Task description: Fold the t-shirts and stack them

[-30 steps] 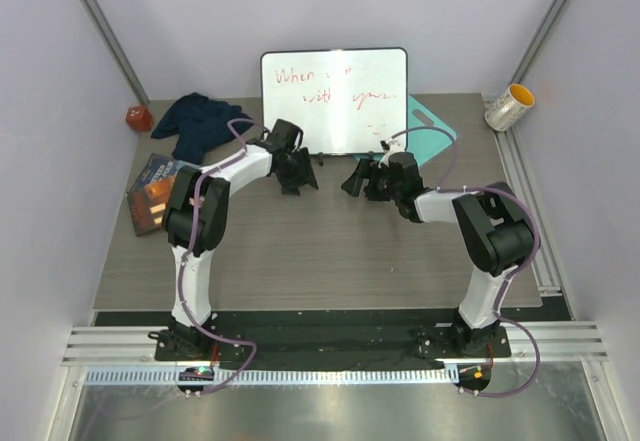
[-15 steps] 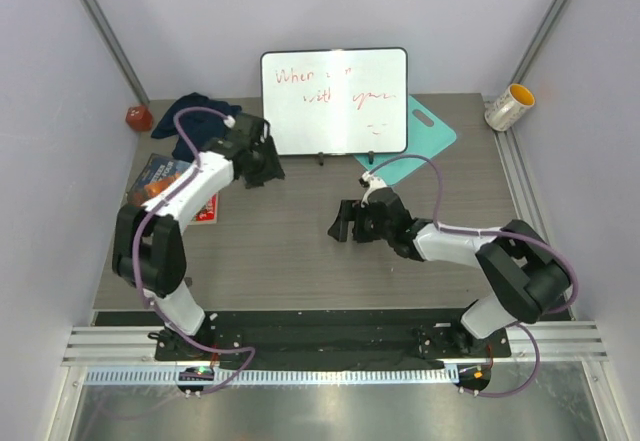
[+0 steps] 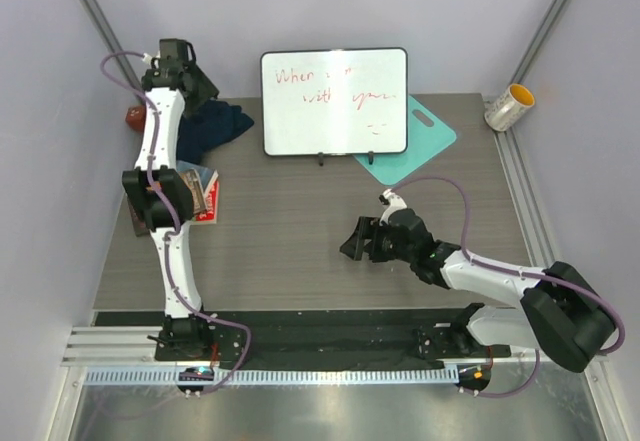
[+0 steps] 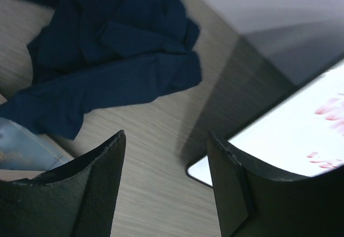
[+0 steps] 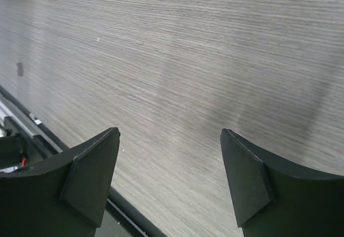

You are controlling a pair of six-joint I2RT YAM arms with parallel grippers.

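Note:
A crumpled dark navy t-shirt point(image 3: 212, 129) lies at the back left of the table, between the left wall and the whiteboard. In the left wrist view the same t-shirt point(image 4: 107, 59) spreads across the upper left in loose folds. My left gripper point(image 3: 203, 93) hangs above its far edge, raised off the table. The left gripper point(image 4: 166, 140) is open, with bare wood between its fingers and the shirt lying beyond the tips. My right gripper point(image 3: 351, 244) hovers low over the near middle of the table. The right gripper point(image 5: 169, 135) is open and holds nothing.
A whiteboard point(image 3: 334, 101) with red writing stands at the back centre, a teal board point(image 3: 425, 136) lying flat at its right side. A book point(image 3: 195, 196) lies at the left, below the shirt. A red object point(image 3: 137, 117) sits in the back left corner and a yellow-rimmed cup point(image 3: 509, 107) at the back right.
My left arm has swung from the table's middle out to the back left, over the t-shirt. My right arm has pulled back from the whiteboard toward the near side.

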